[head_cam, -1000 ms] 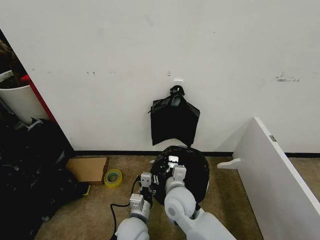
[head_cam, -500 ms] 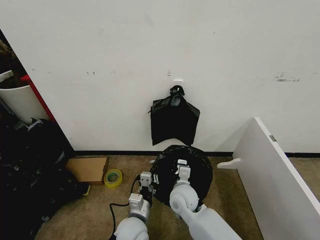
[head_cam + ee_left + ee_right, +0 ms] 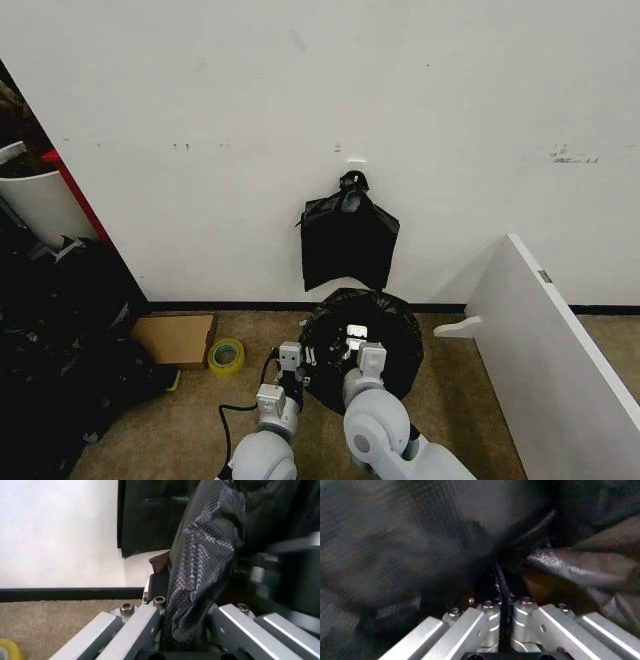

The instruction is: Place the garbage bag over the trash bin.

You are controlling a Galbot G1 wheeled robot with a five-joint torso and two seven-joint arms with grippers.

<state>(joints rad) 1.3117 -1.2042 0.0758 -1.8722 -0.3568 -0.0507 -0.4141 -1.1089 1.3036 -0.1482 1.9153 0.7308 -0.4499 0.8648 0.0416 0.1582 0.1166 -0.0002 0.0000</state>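
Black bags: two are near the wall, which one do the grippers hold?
The garbage bag spread low on the floor, crinkled and glossy. Both the left gripper and right gripper pinch it. The flat knotted bag hangs untouched on the wall.

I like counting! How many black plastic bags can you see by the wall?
2: a flat, knotted black bag hanging on the white wall, and a crinkled glossy black garbage bag on the floor below. Dark clutter at left may hide more.

There are two black bags by the wall: one garbage bag (image 3: 385, 330) on the floor and one flat bag (image 3: 348, 243) hanging above it. Two grippers show, the left gripper (image 3: 292, 355) and the right gripper (image 3: 366, 352). One cardboard box (image 3: 178, 338), one yellow tape roll (image 3: 227, 356) and one white board (image 3: 545, 350) complete the count.
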